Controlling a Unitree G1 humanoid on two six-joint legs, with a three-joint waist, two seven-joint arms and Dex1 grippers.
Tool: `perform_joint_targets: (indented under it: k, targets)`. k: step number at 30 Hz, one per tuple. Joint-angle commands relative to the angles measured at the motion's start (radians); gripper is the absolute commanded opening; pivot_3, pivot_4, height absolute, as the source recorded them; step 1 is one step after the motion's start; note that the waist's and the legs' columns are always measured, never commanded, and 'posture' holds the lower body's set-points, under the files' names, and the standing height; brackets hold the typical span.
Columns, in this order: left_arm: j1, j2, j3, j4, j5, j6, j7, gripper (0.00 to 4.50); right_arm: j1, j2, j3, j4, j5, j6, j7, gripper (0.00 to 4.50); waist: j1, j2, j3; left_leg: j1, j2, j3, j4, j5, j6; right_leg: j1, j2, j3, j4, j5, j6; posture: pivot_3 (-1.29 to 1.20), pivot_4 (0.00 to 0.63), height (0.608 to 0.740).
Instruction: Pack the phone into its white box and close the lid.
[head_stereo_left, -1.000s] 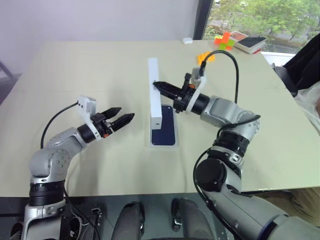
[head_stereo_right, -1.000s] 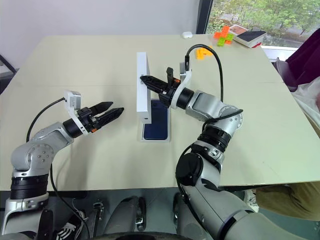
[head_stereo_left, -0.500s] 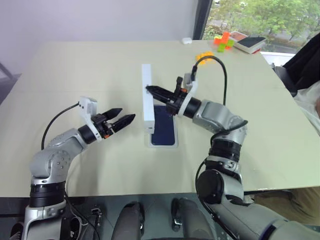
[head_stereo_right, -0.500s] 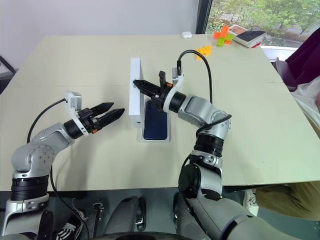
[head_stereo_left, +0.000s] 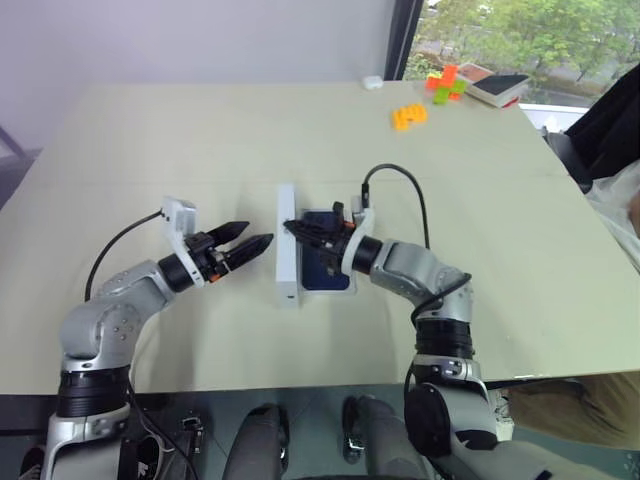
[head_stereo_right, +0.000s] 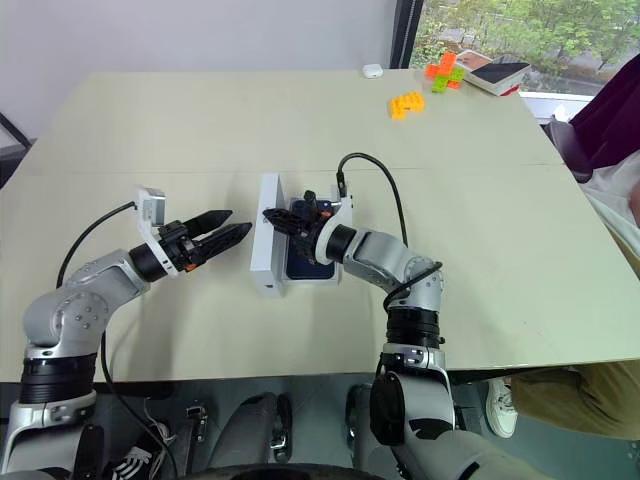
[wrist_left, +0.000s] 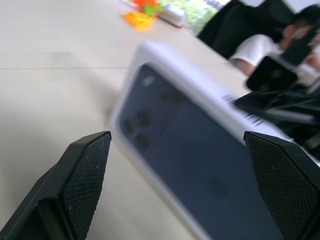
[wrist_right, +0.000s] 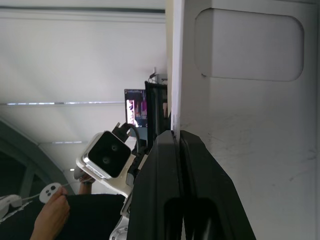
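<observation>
Room: bare table (head_stereo_left: 150, 130) open on every side of the box (head_stereo_left: 345, 285); far corner holds orange blocks (head_stereo_left: 409, 117), well apart
Lid (head_stereo_left: 288, 245): stands on its long edge, touching the box's left rim; printed face toward the left claw
Phone (head_stereo_left: 322, 262): one, lying in the one box, mid-table
Left claw (head_stereo_left: 256, 240): fingers spread wide, holding nothing, just left of the lid
Right claw (head_stereo_left: 293, 226): fingers pressed together, tips at the lid's top edge
Change: a second ago the lid stood higher and farther back; right claw has come down and left; left claw kept still
</observation>
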Motion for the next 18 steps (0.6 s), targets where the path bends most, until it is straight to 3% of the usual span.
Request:
perform_joint_targets:
  k: [1, 15, 18]
  targets:
    - [-0.004, 0.021, 0.032, -0.030, -0.022, -0.007, -0.015, 4.50, 0.006, 0.012, 0.028, -0.045, 0.032, -0.047, 0.027, 0.05, 0.001, 0.000, 0.000, 0.000, 0.000, 0.000, 0.000, 0.000, 0.000, 0.000, 0.001, 0.000, 0.000, 0.000, 0.000, 0.00, 0.150, 0.740]
    - [-0.013, -0.041, -0.046, -0.009, 0.048, -0.053, 0.023, 4.50, 0.003, -0.031, 0.069, -0.032, 0.016, -0.127, 0.096, 0.05, 0.004, 0.000, 0.000, -0.001, -0.001, 0.000, 0.000, 0.000, 0.000, 0.000, -0.001, 0.000, -0.001, 0.000, 0.000, 0.00, 0.150, 0.740]
    - [-0.031, -0.061, -0.044, 0.014, 0.057, -0.055, 0.045, 4.50, 0.008, -0.038, 0.076, -0.032, 0.026, -0.122, 0.096, 0.88, 0.004, 0.000, 0.000, -0.001, -0.001, 0.000, 0.000, 0.000, 0.000, 0.000, -0.001, 0.000, -0.001, 0.000, 0.000, 0.00, 0.150, 0.740]
